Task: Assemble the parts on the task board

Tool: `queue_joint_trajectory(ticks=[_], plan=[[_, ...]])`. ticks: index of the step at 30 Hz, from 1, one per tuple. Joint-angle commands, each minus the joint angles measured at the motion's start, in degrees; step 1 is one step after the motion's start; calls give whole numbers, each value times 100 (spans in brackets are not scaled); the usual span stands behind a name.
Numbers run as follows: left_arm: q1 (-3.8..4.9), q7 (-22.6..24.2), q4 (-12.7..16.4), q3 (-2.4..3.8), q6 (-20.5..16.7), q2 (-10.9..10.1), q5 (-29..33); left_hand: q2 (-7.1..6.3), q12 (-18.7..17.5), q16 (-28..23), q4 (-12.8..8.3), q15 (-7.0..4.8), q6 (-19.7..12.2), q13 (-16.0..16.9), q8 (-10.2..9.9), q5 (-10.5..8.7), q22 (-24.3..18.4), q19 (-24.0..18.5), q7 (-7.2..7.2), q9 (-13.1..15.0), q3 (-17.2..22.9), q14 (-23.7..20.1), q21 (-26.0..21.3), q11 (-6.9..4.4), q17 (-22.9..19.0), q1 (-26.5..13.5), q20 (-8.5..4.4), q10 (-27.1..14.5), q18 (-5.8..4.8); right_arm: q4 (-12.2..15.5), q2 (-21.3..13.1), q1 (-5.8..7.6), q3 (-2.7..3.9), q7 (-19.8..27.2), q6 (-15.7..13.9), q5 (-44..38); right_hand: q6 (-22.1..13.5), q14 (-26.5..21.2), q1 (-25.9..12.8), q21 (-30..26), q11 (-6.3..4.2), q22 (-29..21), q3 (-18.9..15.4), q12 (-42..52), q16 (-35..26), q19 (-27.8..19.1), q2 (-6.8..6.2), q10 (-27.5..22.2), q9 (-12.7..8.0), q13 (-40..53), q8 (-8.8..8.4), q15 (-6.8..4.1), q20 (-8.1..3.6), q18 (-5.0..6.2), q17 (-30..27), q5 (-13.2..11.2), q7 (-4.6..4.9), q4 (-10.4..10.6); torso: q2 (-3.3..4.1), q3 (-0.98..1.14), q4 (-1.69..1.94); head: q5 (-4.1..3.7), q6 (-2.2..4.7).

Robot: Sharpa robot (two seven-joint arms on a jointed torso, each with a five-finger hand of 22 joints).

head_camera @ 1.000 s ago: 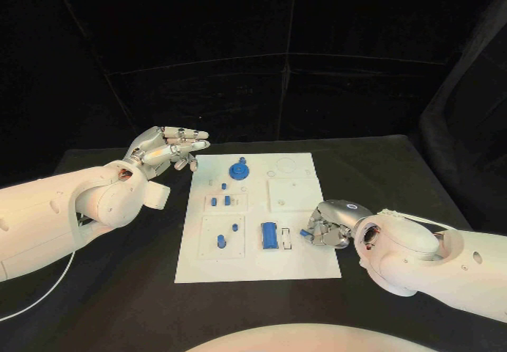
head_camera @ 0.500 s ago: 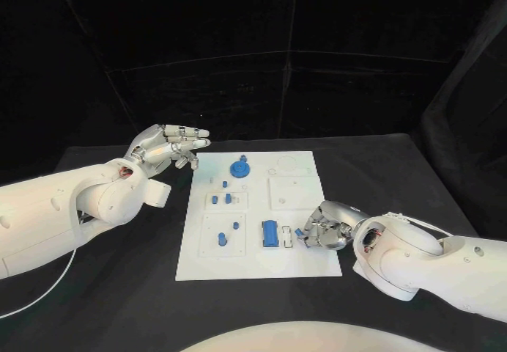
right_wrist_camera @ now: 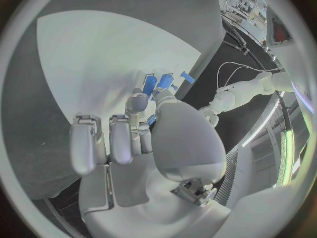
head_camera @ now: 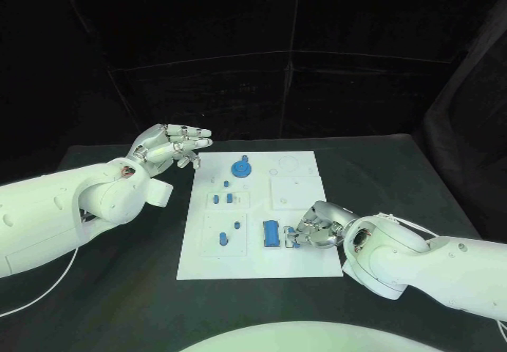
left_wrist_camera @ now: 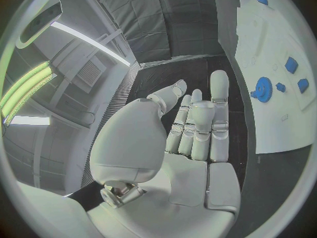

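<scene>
Right hand (head_camera: 317, 227) low over the near right part of the white rectangular task board (head_camera: 258, 265), fingers curled around a small blue part (right_wrist_camera: 164, 82) at the fingertips, just beside the blue rectangular block (head_camera: 272, 234) seated in the board. Left hand (head_camera: 169, 149) raised off the board's far left corner, holding nothing, fingers loosely apart. Blue round gear-like part (head_camera: 242, 169) stands at the far middle; small blue pegs (head_camera: 221, 199) and one blue oblong piece (head_camera: 223, 237) sit in the left column. Black table (head_camera: 391, 169) underneath.
</scene>
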Motion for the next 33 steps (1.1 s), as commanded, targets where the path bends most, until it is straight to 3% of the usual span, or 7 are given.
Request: queue_joint_trajectory(ticks=[1,10,13,16,22,26,33], plan=[[9,20,16,4,72,7,19,26,19,-11,-11,0,-48,-3,35,-9,-8,-4,7,-7,-17,-52,-23,-1,-5,31,22,-55,42,-33,72,6,1,-63,-52,7,47,362,-55,21,4,908,-49,-14,21,155,6,47,-4,-21,-26,-38,-26,-47,80,-29,8,4,5,1,4,-1,-3],[10,12,18,4,77,3,19,26,19,-11,-11,0,-48,-3,35,-9,-8,-4,7,-7,-17,-52,-23,-1,-5,31,22,-55,42,-137,227,7,2,-94,99,-123,47,359,-94,18,4,904,-72,-50,12,152,1,40,-2,-44,-32,-38,-27,-46,68,-32,9,1,-3,-1,-3,23,-20],[10,10,20,4,77,2,19,26,19,-11,-11,0,-48,-3,35,-9,-8,-4,7,-7,-17,-52,-23,-1,-5,31,22,-55,42,-168,238,8,2,-125,193,-214,50,350,-283,8,17,892,-180,-104,-9,142,-23,32,3,-74,-48,-28,-23,-43,39,-134,21,10,-7,-2,-5,29,-17],[10,9,22,4,76,-3,19,26,19,-11,-11,0,-48,-3,35,-9,-8,-4,7,-7,-17,-52,-23,-1,-5,31,22,-55,42,-190,232,8,2,-159,216,-350,58,340,-547,-11,20,868,-389,-174,-38,123,-30,24,16,-111,-65,-23,-15,-36,2,-683,18,-3,-8,-2,-4,23,-15],[10,5,26,4,74,-9,19,26,19,-11,-11,0,-48,-3,35,-9,-8,-4,7,-7,-17,-52,-23,-1,-5,31,22,-55,42,-205,228,8,2,-181,192,-494,44,327,-695,-44,27,831,-654,-286,-86,92,-23,-17,46,-166,-97,-16,-8,-25,-53,-1259,26,-7,-2,2,-5,28,-5],[11,1,25,4,76,-11,19,33,28,-14,-16,0,-54,-3,37,-9,-11,-4,11,-7,-17,-57,-25,2,-22,39,22,-67,42,-193,239,9,2,-169,173,-540,36,324,-819,-58,37,817,-886,-333,-112,80,-35,-35,75,-180,-115,-9,-1,-21,-79,-1848,30,4,-3,3,-4,37,-8],[10,0,21,4,80,-11,19,33,28,-14,-16,0,-54,-3,37,-9,-11,-4,11,-7,-17,-57,-25,2,-22,39,22,-67,42,-126,204,8,2,-101,183,-538,37,327,-787,-55,37,823,-933,-314,-109,85,-29,-30,87,-161,-119,-9,0,-22,-70,-1869,29,-14,-2,6,-10,18,-6]])
